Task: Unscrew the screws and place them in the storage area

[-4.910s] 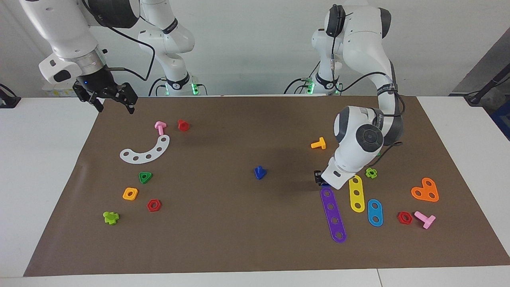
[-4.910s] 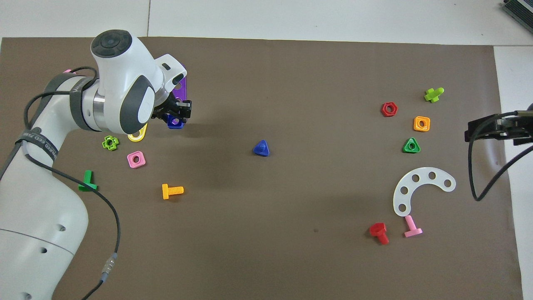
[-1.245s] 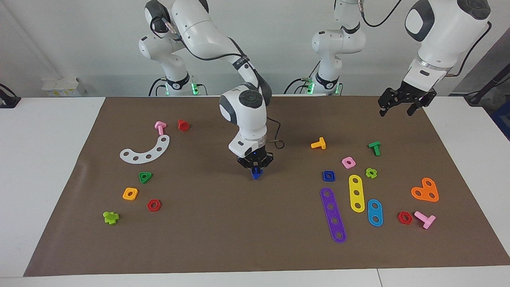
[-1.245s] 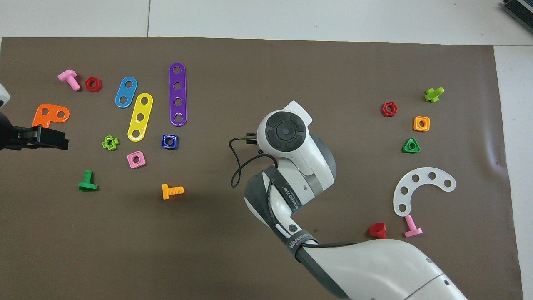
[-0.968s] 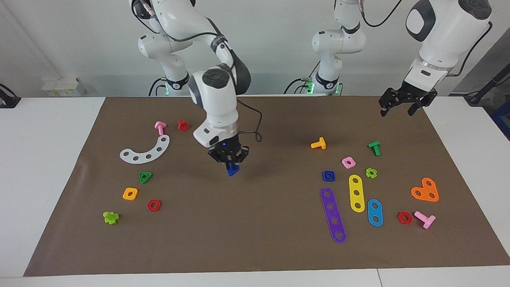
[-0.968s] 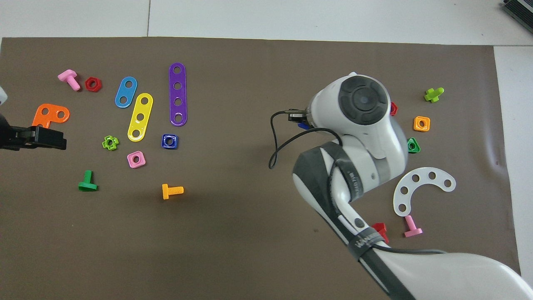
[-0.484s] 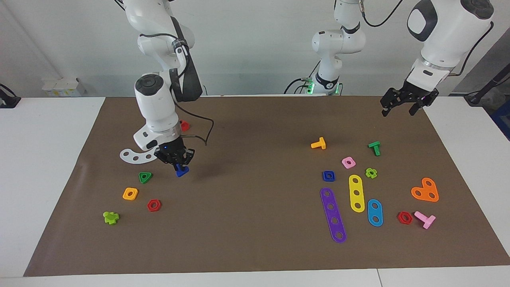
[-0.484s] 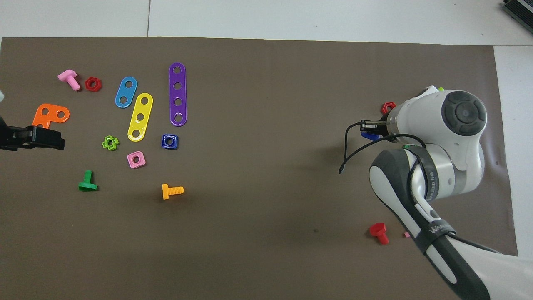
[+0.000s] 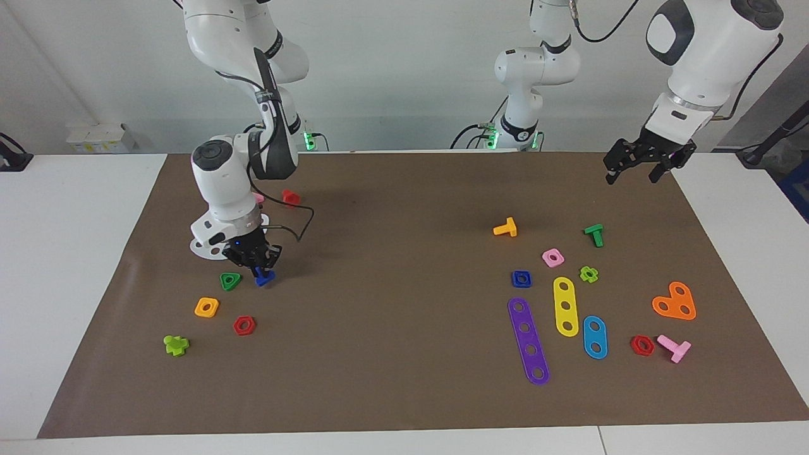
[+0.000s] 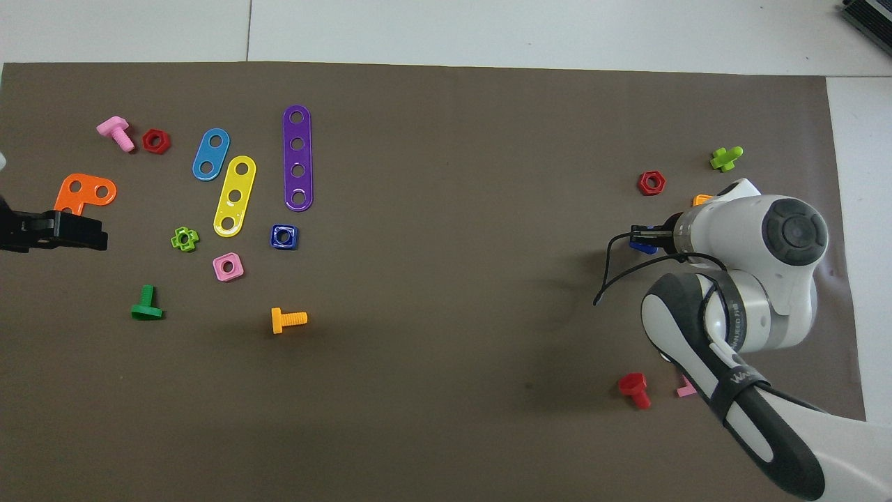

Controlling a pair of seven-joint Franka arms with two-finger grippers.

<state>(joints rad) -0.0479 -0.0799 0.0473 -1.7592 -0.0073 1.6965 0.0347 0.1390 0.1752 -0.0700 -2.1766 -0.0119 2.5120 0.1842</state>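
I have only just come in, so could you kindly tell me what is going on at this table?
The right gripper is shut on a small dark-blue bolt and holds it low over the brown mat, beside the green triangular nut, at the right arm's end of the table, where other small coloured pieces lie. Whether the bolt touches the mat cannot be told. The left gripper waits, open and empty, raised over the mat's edge at the left arm's end.
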